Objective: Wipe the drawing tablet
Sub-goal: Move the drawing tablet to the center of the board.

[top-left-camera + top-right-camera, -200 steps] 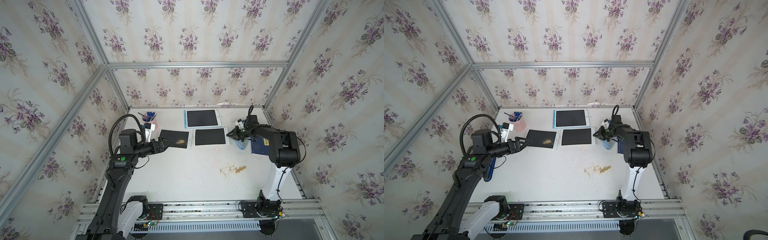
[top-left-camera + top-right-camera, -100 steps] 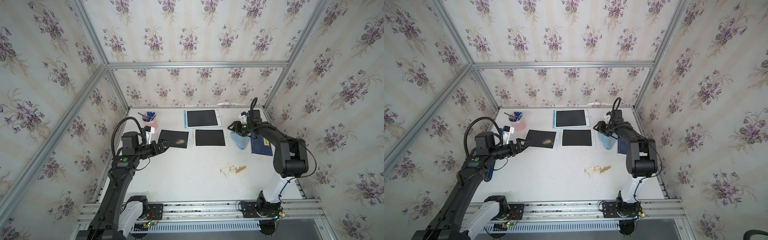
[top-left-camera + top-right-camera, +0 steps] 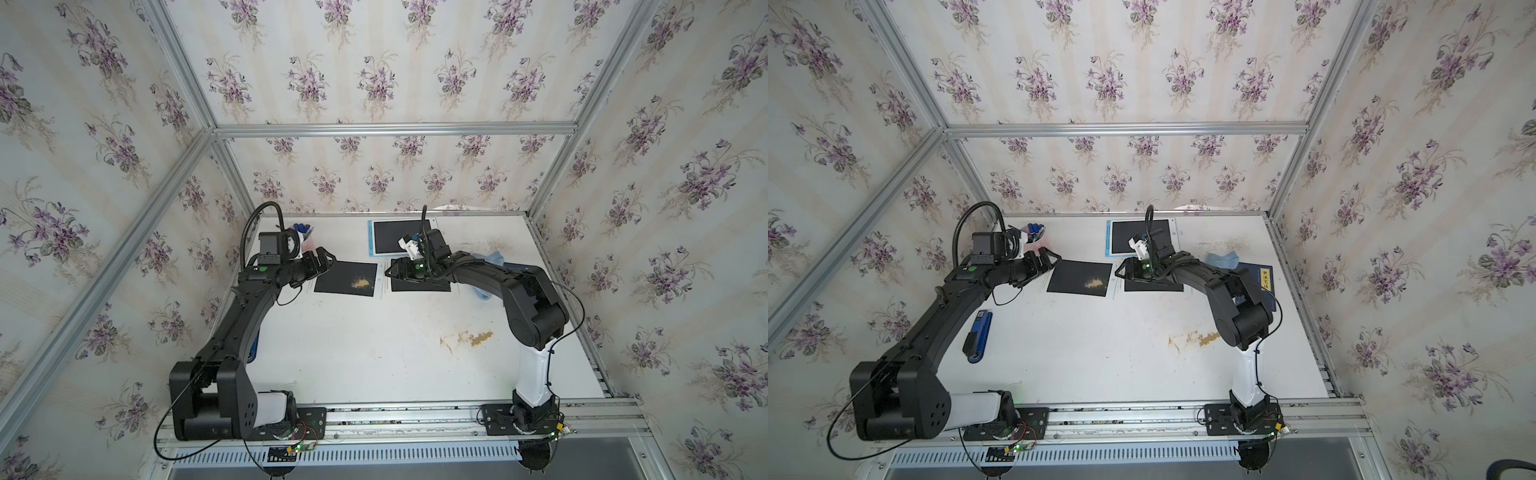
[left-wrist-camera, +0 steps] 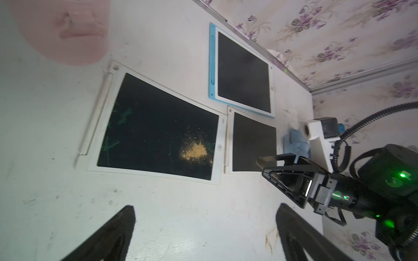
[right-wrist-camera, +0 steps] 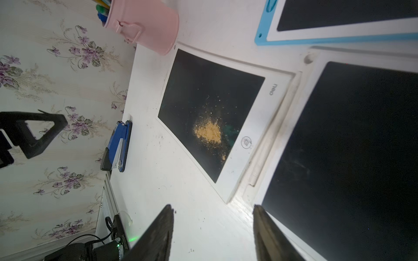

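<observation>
Drawing tablet [image 4: 147, 126]: glossy black rectangle, white rim
Powder [image 4: 194, 151]: grainy tan heap
Left gripper [image 4: 204, 206]: jaws wide
Right gripper [image 5: 212, 206]: jaws parted, empty

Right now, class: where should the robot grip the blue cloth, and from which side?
Probably pinch a raised fold of the blue cloth from above: it lies crumpled in a soft heap, with no firm edge, and the dark blue book sits close beside it.
</observation>
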### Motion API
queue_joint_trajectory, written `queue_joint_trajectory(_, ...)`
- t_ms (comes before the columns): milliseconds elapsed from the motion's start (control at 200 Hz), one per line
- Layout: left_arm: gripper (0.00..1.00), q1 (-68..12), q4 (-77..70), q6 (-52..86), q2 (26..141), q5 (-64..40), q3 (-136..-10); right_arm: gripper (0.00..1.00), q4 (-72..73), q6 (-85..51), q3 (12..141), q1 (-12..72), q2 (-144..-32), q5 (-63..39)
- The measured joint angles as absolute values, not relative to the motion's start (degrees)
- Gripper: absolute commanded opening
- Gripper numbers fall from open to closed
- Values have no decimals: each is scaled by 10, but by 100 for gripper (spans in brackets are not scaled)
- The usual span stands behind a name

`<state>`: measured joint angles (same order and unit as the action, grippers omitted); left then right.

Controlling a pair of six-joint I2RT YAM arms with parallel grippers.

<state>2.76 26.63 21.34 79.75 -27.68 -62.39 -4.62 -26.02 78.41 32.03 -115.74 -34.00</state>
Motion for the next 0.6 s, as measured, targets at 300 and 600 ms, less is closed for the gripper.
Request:
queue_joint_trajectory(300, 100, 27, 304, 152, 946, -221, -705, 57, -47, -293, 824, 375, -1202, -311)
queue_joint_trajectory(600, 100, 27, 298, 151, 1021, -186, -711, 57, -68, -322, 823, 393, -1210, -245)
